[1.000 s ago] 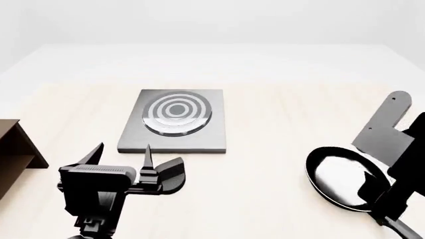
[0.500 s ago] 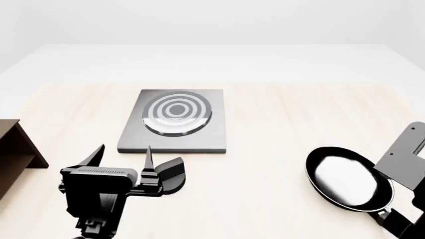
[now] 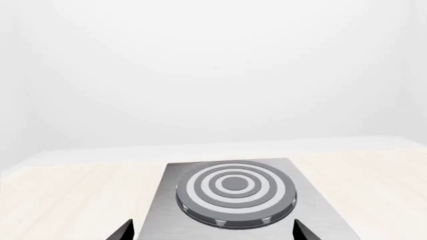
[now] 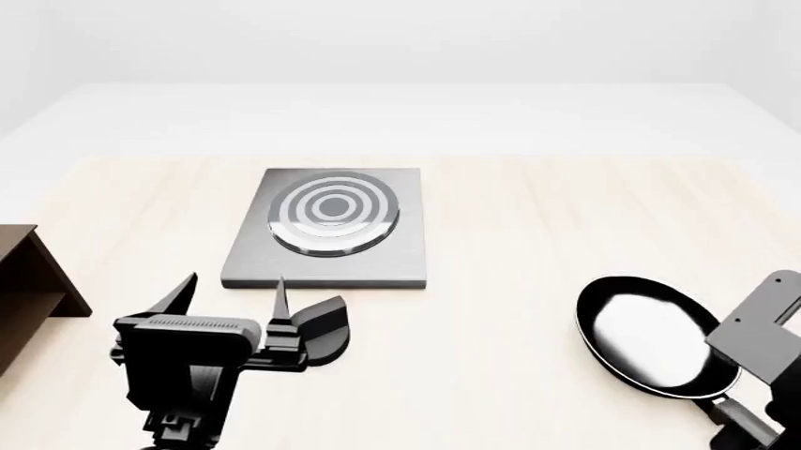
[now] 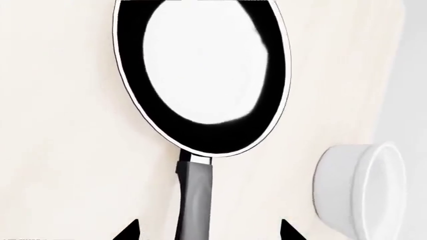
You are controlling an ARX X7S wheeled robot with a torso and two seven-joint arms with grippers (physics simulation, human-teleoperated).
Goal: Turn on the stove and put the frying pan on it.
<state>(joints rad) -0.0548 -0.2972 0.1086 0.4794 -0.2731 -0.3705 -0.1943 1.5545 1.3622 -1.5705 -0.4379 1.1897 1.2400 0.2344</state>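
The stove (image 4: 328,253) is a grey slab with a ringed burner (image 4: 333,211) at the table's middle; it also shows in the left wrist view (image 3: 233,187). My left gripper (image 4: 233,284) is open and empty, just in front of the stove's near edge, and its fingertips (image 3: 127,231) flank the stove. A black rounded part (image 4: 323,326) sits beside it; I cannot tell if it is the knob. The frying pan (image 4: 651,336) lies flat at the near right. My right gripper (image 5: 208,231) is open, with the pan's handle (image 5: 195,195) between its fingertips, not clamped.
A brown wooden shelf (image 4: 25,281) stands at the left edge. A white bowl (image 5: 363,187) sits close beside the pan's handle. My right arm's grey link (image 4: 757,323) hangs over the pan's right side. The table's far edge runs behind the stove.
My right arm has dropped back toward the near right corner, uncovering the pan. The pan, the stove and my left arm have not moved.
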